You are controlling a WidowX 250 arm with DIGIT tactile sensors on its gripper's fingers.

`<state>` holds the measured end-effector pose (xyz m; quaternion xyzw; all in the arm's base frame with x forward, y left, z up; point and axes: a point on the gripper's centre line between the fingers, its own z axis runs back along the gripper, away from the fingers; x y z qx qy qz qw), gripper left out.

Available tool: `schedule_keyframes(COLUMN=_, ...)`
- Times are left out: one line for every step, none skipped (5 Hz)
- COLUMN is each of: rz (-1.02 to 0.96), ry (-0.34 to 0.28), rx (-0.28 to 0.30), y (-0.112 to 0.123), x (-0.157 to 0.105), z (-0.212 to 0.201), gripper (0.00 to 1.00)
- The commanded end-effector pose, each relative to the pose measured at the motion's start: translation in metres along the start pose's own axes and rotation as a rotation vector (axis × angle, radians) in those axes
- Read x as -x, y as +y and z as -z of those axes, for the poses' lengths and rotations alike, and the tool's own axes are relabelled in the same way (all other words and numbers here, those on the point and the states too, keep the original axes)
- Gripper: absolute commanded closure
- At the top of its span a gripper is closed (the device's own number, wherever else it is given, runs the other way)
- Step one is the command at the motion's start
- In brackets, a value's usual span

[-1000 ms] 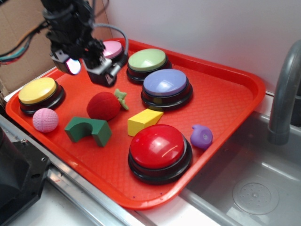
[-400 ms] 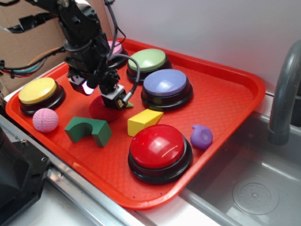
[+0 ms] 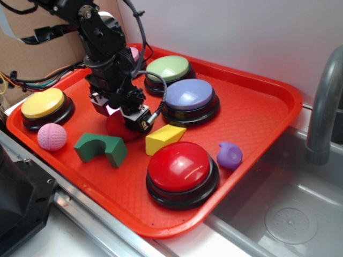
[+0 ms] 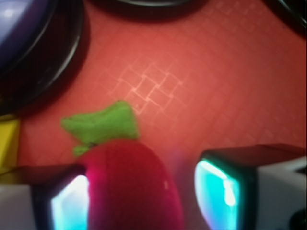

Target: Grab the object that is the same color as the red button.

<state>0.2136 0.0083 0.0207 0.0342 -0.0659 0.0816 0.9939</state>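
The red strawberry toy (image 3: 116,129) lies on the red tray (image 3: 257,101), mostly hidden under my gripper (image 3: 124,115) in the exterior view. In the wrist view the strawberry (image 4: 134,182) with its green leafy stem (image 4: 103,125) sits between my two fingers. The left pad (image 4: 69,203) is against it and the right pad (image 4: 218,189) stands a little apart. The gripper (image 4: 144,199) is open and low over the tray, straddling the toy. The big glossy red button (image 3: 179,166) on its black base stands at the tray's front, right of the gripper.
A purple-blue button (image 3: 187,95) and a green button (image 3: 168,68) stand just behind and right of the gripper. A yellow button (image 3: 43,103) and a pink ball (image 3: 51,136) are at the left. A green arch block (image 3: 101,147), a yellow wedge (image 3: 163,136) and a purple toy (image 3: 230,155) lie nearby. A sink faucet (image 3: 321,107) is at the right.
My gripper has come down over the strawberry, which now sits between the fingers.
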Motion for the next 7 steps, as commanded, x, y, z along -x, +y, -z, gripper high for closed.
schedule_keyframes(rz=-0.004, ry=0.000, rx=0.015, y=0.007, x=0.001, z=-0.002, gripper=1.00)
schedule_keyframes(rz=-0.029, ry=0.007, rx=0.007, y=0.012, x=-0.008, z=-0.025, gripper=1.00)
schedule_keyframes(rz=-0.092, ry=0.000, rx=0.044, y=0.016, x=-0.026, z=-0.072, gripper=1.00)
schedule_keyframes(rz=-0.173, ry=-0.063, rx=0.006, y=0.027, x=-0.047, z=-0.120, gripper=1.00)
schedule_keyframes(rz=-0.241, ry=-0.099, rx=0.055, y=0.042, x=-0.061, z=-0.159, gripper=1.00)
schedule_keyframes(rz=-0.291, ry=-0.137, rx=0.124, y=0.050, x=-0.067, z=-0.173, gripper=1.00)
schedule_keyframes(rz=-0.307, ry=-0.105, rx=0.089, y=0.057, x=-0.074, z=-0.171, gripper=1.00)
